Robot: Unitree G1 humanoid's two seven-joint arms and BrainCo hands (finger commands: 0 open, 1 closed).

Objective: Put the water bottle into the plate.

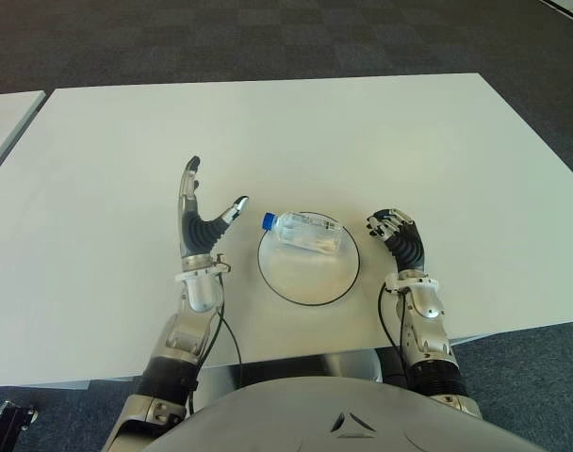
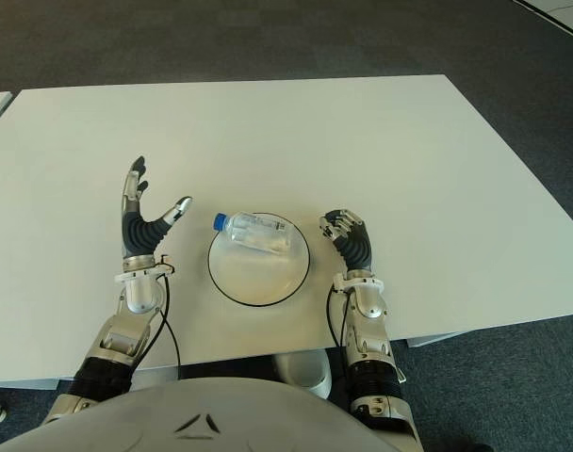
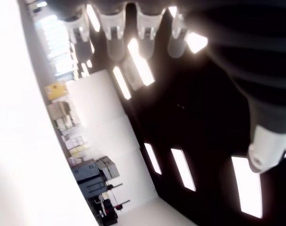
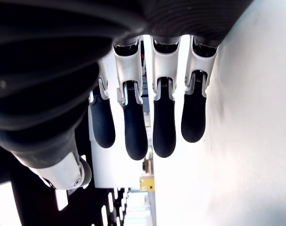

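Water bottle [image 1: 303, 232] lying on plate [image 1: 291, 283]; left robot hand [image 1: 200, 218] spread; right robot hand [image 1: 397, 233] curled, empty.

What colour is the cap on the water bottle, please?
Blue; the water bottle's cap shows best in the left eye view.

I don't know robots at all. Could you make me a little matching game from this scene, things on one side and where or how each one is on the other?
Things:
1. water bottle
2. plate
3. left hand
4. right hand

Descriptions:
A. fingers curled, holding nothing, to the right of the plate
B. lying on its side on the plate, blue cap toward the left hand
C. fingers spread open and raised, to the left of the plate
D. round and white with a dark rim, on the table between the two hands

Pairs: 1-B, 2-D, 3-C, 4-A
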